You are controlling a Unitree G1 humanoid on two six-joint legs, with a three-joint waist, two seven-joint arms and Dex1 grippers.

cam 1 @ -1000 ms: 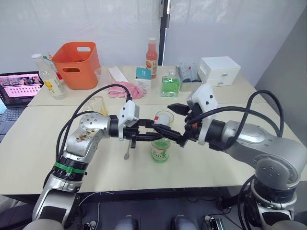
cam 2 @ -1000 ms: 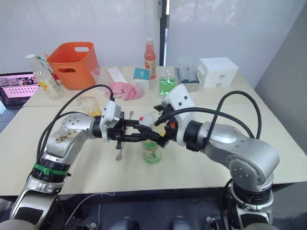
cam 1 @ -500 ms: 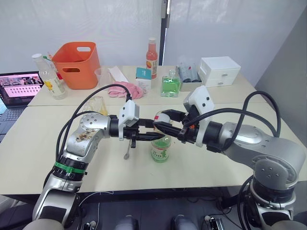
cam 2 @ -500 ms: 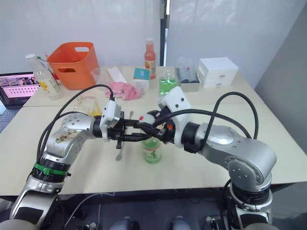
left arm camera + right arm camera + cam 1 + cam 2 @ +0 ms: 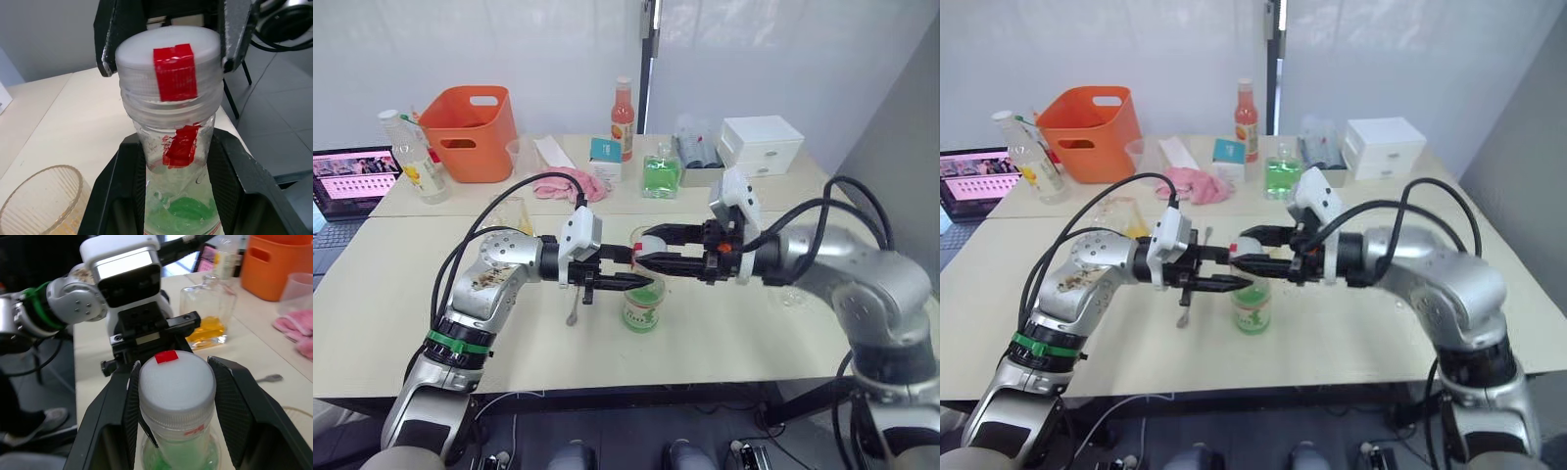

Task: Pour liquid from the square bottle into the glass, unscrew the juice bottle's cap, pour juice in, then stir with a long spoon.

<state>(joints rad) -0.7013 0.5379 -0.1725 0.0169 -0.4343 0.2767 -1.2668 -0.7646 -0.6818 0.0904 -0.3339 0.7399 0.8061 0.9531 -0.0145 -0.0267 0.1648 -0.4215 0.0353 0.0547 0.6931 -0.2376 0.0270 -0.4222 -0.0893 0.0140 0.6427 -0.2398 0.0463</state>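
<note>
Beige table [image 5: 401, 294] under a white wall, both my arms meeting over the juice bottle [image 5: 641, 305] at mid-frame.

My left gripper [image 5: 641, 275] has its jaws clenched on the juice bottle's neck, holding it upright on the table. My right gripper [image 5: 649, 250] comes in from the right with its jaws closed on the cap [image 5: 168, 56], gripping it. Beside the bottle, just behind it, stands the glass [image 5: 41, 203]. At centre-left on the table, the square bottle [image 5: 209, 316] stands behind my left arm, and the long spoon [image 5: 1187, 305] lies flat below that gripper.
</note>
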